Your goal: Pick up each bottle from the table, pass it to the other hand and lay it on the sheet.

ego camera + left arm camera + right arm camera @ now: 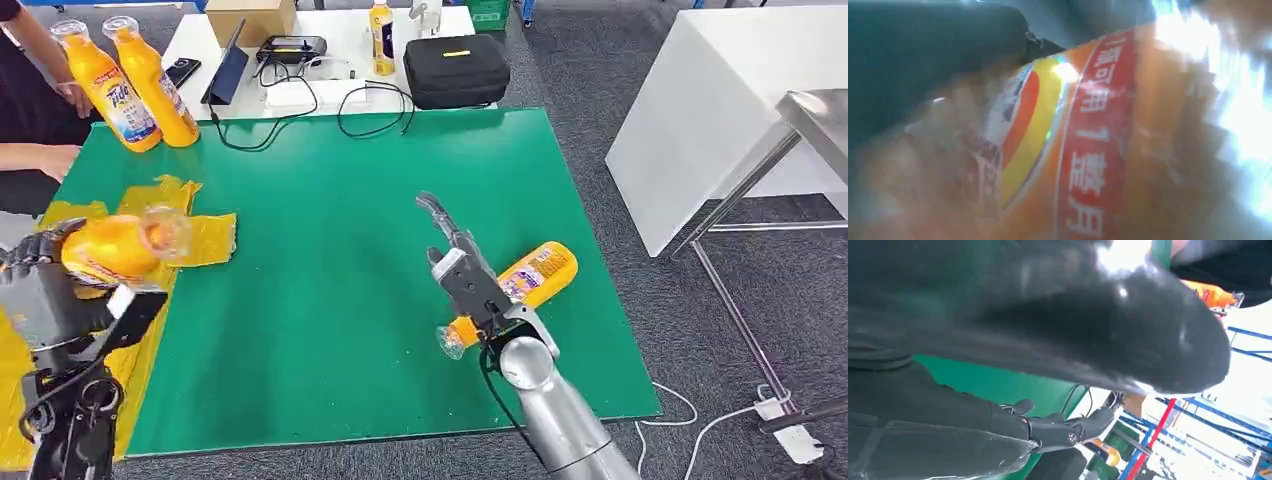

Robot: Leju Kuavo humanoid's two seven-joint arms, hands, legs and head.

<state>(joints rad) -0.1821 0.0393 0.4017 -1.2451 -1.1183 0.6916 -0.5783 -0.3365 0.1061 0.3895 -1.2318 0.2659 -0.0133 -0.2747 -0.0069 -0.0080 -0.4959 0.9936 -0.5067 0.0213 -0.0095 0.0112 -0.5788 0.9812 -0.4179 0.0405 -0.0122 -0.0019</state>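
Two bottles matter here: one orange bottle (120,247) is gripped in the left hand (35,262) and held on its side well above the yellow sheet (205,238), cap end toward the green mat (340,200), a pose that suits being laid down flat rather than stood up. In the left wrist view the label of this bottle (1088,145) is pressed close against the camera, so a firm grasp is judged. The second bottle (530,278) lies on its side on the mat near the right edge, partly hidden by the right hand (462,268), whose fingers are stretched forward and apart, holding nothing; it seems to be placed over the bottle for the next pick. Two more upright bottles (130,85) are kept at the far left corner, beside a person's hand (50,160), probably waiting as later stock.
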